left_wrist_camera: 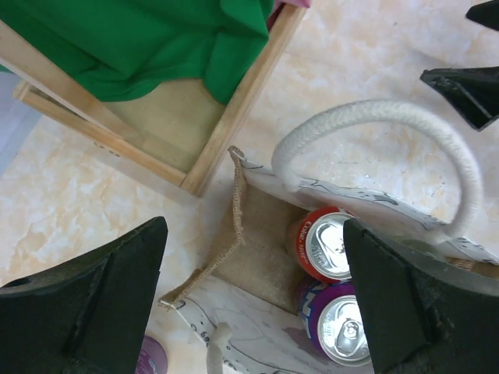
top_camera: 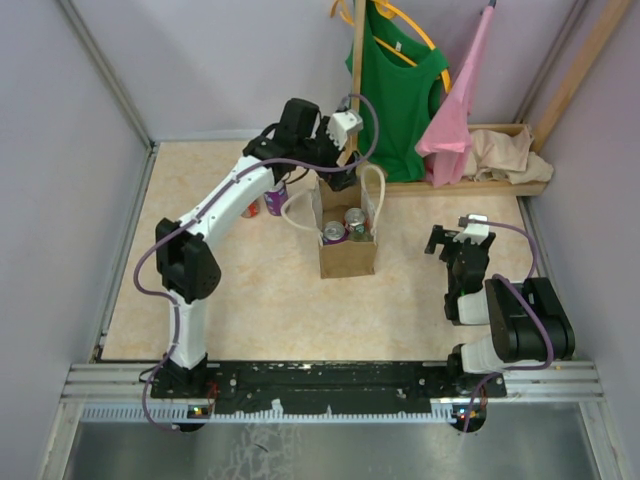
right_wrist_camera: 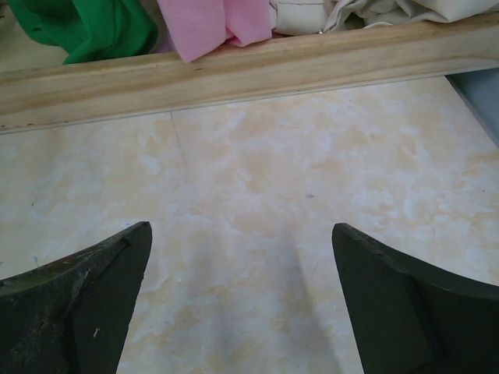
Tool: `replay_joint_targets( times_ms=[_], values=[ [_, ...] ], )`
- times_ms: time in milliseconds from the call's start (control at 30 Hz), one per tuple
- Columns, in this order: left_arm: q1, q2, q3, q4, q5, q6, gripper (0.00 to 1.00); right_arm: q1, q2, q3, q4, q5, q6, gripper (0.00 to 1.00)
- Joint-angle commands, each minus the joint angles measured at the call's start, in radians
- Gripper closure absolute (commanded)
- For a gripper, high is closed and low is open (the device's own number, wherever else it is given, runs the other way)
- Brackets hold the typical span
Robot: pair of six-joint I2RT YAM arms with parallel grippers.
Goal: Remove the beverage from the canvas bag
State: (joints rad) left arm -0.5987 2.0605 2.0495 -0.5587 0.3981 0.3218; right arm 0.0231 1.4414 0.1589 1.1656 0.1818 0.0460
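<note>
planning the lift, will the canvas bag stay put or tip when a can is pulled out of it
The canvas bag looks soft-walled, its edge wavy, so it would probably flex. Standing upright and narrow, it might tip or drag if a can snags. The red can and purple can inside likely steady it.

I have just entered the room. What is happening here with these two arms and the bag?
The left end effector hangs open above the mouth of the canvas bag, holding nothing. A red can and a purple can stand side by side inside the bag, and neither has been lifted out yet. The right end effector is also open and empty. It is over the table to the right of the bag, well apart from it.
</note>
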Motion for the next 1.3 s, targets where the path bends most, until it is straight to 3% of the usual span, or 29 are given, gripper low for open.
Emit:
replay_joint_targets(
  times_ms=[0,167,500,1267],
  values=[
    [-0.001,-0.085,-0.049,0.019,0.050,-0.034,0.01,-0.002,0.001,0.020,0.051,0.003,0.001,0.01],
    [-0.010,-0.153,-0.143,0.032,0.096,-0.062,0.07,-0.002,0.001,0.020,0.051,0.003,0.001,0.01],
    [-0.059,-0.166,-0.241,0.040,0.133,-0.093,0.09,-0.001,0.001,0.020,0.051,0.004,0.001,0.01],
    [-0.059,0.051,-0.140,-0.039,0.010,-0.101,0.01,-0.002,0.001,0.020,0.051,0.004,0.001,0.01]
  ],
)
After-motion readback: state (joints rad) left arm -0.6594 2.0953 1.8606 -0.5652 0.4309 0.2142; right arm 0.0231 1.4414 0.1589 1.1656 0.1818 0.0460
